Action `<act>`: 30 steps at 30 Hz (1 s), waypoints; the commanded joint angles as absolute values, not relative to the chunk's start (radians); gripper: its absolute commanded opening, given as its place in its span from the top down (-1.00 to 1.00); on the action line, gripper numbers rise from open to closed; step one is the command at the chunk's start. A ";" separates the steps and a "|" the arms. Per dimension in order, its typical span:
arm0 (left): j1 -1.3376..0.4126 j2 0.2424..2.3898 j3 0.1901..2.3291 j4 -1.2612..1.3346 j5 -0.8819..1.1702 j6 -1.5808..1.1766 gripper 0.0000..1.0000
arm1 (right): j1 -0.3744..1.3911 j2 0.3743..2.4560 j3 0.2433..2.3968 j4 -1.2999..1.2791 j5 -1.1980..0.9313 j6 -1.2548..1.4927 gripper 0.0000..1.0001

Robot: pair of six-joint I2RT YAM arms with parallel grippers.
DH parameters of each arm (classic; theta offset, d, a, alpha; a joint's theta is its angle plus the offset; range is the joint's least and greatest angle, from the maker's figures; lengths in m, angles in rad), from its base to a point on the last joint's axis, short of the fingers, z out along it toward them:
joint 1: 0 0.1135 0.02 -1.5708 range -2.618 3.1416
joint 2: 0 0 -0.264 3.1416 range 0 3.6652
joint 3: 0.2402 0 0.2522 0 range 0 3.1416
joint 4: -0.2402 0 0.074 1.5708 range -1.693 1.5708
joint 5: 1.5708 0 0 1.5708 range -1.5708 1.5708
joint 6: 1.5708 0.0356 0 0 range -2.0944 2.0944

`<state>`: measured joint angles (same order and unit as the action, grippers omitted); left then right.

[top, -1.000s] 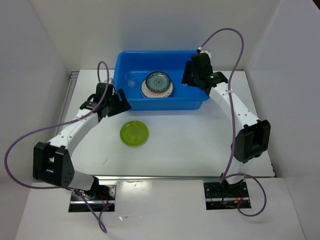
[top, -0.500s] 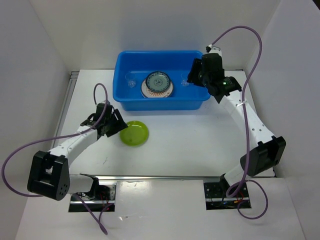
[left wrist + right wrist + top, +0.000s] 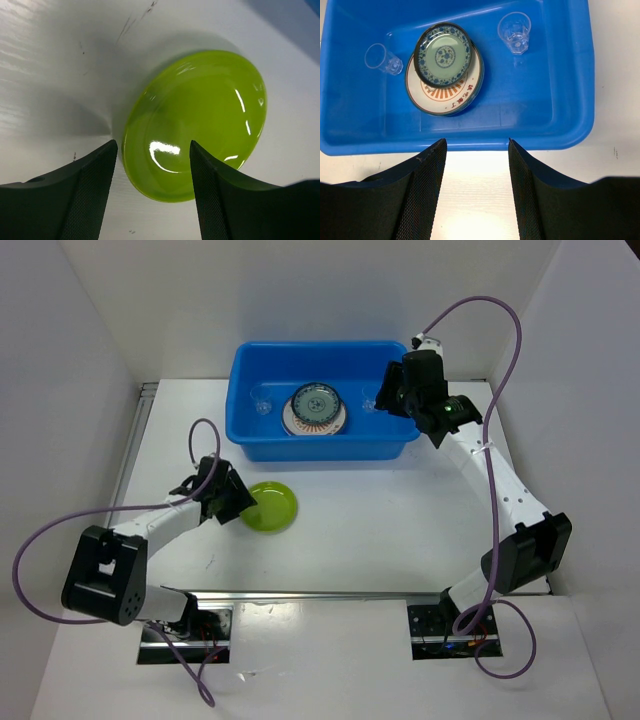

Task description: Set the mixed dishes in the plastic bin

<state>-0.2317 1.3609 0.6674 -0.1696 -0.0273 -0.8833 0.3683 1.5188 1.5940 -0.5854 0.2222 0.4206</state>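
Observation:
The lime-green plate (image 3: 272, 506) lies on the white table in front of the blue plastic bin (image 3: 320, 447). My left gripper (image 3: 240, 503) is open, low at the plate's left edge, with the near rim of the plate (image 3: 200, 115) between its fingers (image 3: 95, 185). In the bin (image 3: 470, 146) a small dark teal plate (image 3: 443, 55) lies on the orange-sunburst plate (image 3: 447, 95); the plates beneath are mostly hidden. Two clear cups (image 3: 514, 31) (image 3: 382, 57) stand in the bin. My right gripper (image 3: 385, 398) is open and empty above the bin's right end.
White walls close in the table at the back and on both sides. The bin stands at the back middle. A metal rail runs along the table's left edge (image 3: 135, 440). Purple cables loop from both arms.
My left gripper has moved from beside the bin's left end down to the green plate's left edge. My right gripper has risen a little above the bin's right end.

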 commanded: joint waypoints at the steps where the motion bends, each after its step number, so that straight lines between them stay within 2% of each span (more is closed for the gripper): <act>1: -0.230 1.380 0.653 -0.126 -0.003 -0.917 -0.34 | 0.360 1.476 1.586 -0.581 0.238 0.403 -0.17; 7: -0.230 1.410 0.653 -0.115 -0.025 -0.917 -0.32 | 0.351 1.476 1.577 -0.581 0.238 0.403 -0.17; 8: -0.230 1.419 0.653 -0.106 -0.006 -0.917 -0.21 | 0.351 1.476 1.577 -0.581 0.238 0.403 -0.17; 10: -0.230 1.448 0.644 -0.080 0.011 -0.917 -0.12 | 0.351 1.486 1.588 -0.581 0.238 0.394 -0.17; 16: -0.230 1.480 0.617 -0.043 0.031 -0.950 -0.04 | 0.351 1.496 1.608 -0.581 0.238 0.385 -0.17; 19: -0.230 1.470 0.617 -0.043 0.012 -0.973 0.16 | 0.351 1.505 1.618 -0.581 0.238 0.385 -0.17; 20: -0.230 1.459 0.617 -0.043 0.012 -0.973 0.31 | 0.351 1.505 1.618 -0.581 0.247 0.385 -0.17; 22: -0.230 1.448 0.608 -0.034 -0.012 -0.983 0.44 | 0.351 1.505 1.618 -0.581 0.247 0.385 -0.17; 24: -0.230 1.434 0.607 -0.034 -0.021 -0.992 0.70 | 0.351 1.505 1.628 -0.581 0.247 0.385 -0.19; 27: -0.230 1.416 0.607 -0.034 -0.021 -0.992 0.96 | 0.351 1.505 1.628 -0.581 0.247 0.385 -0.19; 30: -0.239 1.367 0.630 -0.044 -0.011 -0.992 1.00 | 0.351 1.514 1.628 -0.581 0.247 0.385 -0.19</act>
<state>-0.2321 1.4025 0.6205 -0.0235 0.0185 -0.9955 0.3592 1.5188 1.5856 -0.5888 0.2287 0.3985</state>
